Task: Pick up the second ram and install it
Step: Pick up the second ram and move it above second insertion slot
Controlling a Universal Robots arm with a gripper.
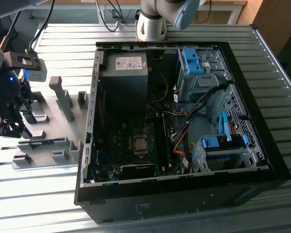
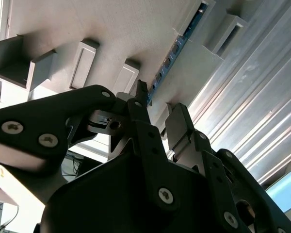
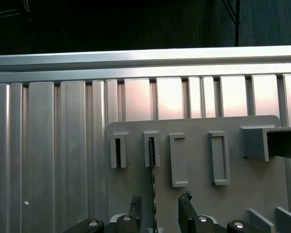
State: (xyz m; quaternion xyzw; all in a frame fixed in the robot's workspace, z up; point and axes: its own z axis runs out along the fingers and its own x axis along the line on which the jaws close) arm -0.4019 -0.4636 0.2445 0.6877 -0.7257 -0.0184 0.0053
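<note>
Gripper (image 3: 159, 213) stands open above the grey fixture plate (image 3: 233, 199), gripping nothing. The second ram (image 2: 177, 46) stands on edge between its fingertips (image 3: 185, 209), long axis running straight away from them.

We see a ribbed aluminium table (image 1: 34, 204) whose slats catch bright light. Beyond it, at the exterior view's right, stands a brown wooden cabinet (image 1: 281, 19), with a pale desk frame (image 1: 223, 6) beside it.
</note>
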